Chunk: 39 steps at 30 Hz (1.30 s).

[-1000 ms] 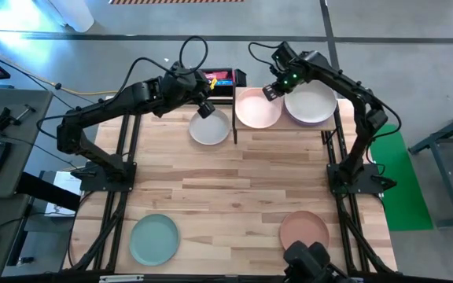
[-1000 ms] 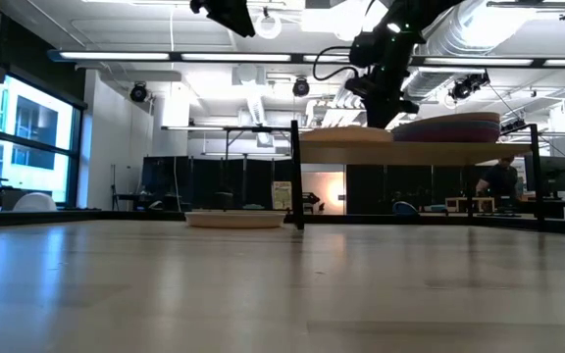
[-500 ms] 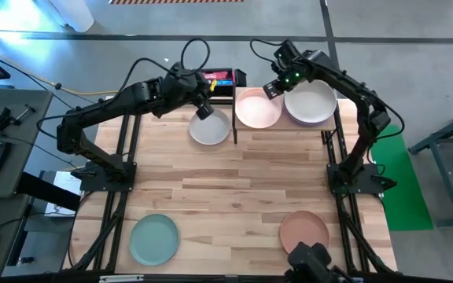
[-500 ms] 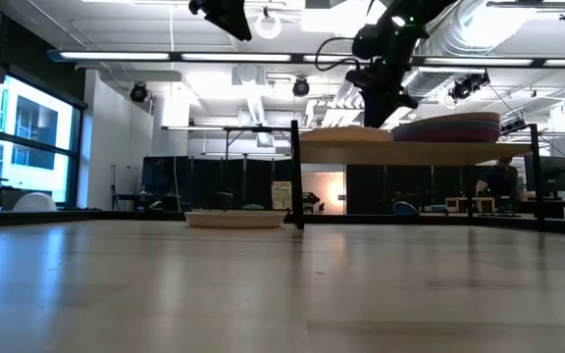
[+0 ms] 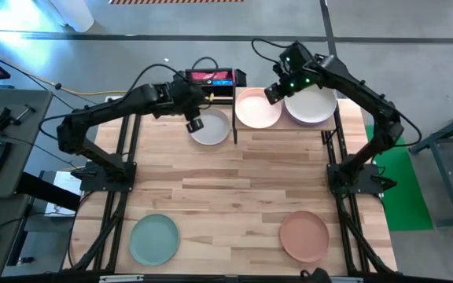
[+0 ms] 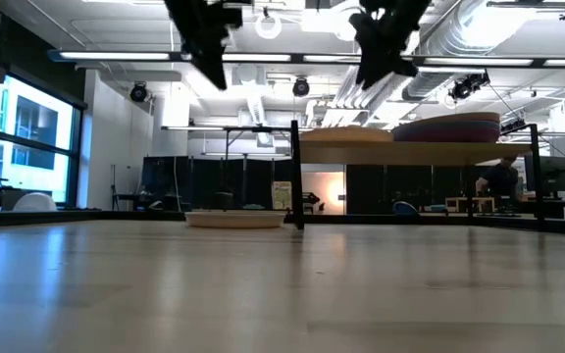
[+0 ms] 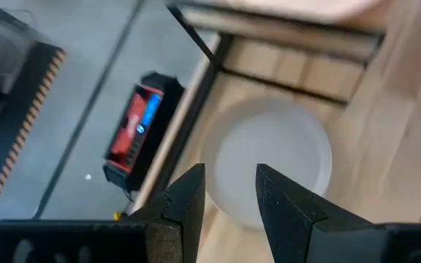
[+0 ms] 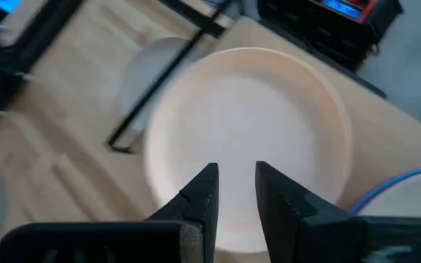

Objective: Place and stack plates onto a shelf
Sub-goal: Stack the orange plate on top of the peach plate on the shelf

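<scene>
Shelf [image 5: 289, 130]: a small light-wood platform on black posts at the far edge of the table [image 5: 234, 189], right of centre. On it, side by side: a pale pink plate [image 5: 255, 112] on the left half, and a stack on the right half with a cream plate [image 5: 314, 102] on top and a purple plate [image 5: 301, 122] showing as a rim beneath; from table height the stack shows as a purple band [image 6: 449, 127] on the plank. Grey-white plate [image 5: 213, 128]: flat on the tabletop just left of the shelf's black corner post, apart from the shelf. Teal-green plate [image 5: 154, 239]: near left corner of the table, alone. Tan-brown plate [image 5: 304, 235]: near right area of the table, well apart from the teal one. Left gripper [image 5: 193, 123]: raised in the air above the left edge of the grey-white plate, fingers [image 7: 188, 201] a narrow gap apart, holding nothing. Right gripper [image 5: 274, 93]: raised over the shelf at the meeting of the pink plate and the stack, fingers [image 8: 205, 191] likewise slightly parted, nothing between them. A red and blue box [image 5: 215, 77] sits just beyond the table's far edge.
</scene>
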Tool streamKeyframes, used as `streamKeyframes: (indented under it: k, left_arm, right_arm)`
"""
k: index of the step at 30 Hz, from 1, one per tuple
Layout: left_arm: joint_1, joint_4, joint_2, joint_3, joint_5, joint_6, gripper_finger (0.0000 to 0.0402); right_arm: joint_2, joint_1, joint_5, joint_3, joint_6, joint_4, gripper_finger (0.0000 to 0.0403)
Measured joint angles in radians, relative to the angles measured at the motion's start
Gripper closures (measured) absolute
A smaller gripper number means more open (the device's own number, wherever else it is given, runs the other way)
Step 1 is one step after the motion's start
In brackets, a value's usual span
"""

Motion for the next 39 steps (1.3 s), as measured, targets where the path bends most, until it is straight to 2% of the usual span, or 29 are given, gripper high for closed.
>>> streamKeyframes:
  k: [9,14,21,29,39]
  left_arm:
    - [0.031,0.026,0.002,-0.179,0.086,0.013,0.0291]
    - [0.031,0.042,0.002,-0.217,0.1,-0.006,0.0291]
    - [0.017,0.04,0.001,-0.22,0.21,-0.013,0.0291]
    - [-0.056,-0.04,0.001,-0.22,0.298,-0.082,0.0291]
    - [-0.223,-0.067,0.001,-0.22,0.3,-0.258,0.0291]
  right_arm:
    - [-0.055,0.167,0.01,0.0,0.041,-0.015,0.0332]
    - [-0.054,0.293,-0.003,0.0,0.041,-0.173,0.0332]
    - [-0.054,0.54,0.121,0.0,0.089,-0.347,0.0332]
    - [-0.054,0.778,0.223,0.0,0.178,-0.395,0.0332]
    - [-0.054,0.989,0.333,0.0,0.301,-0.447,0.0332]
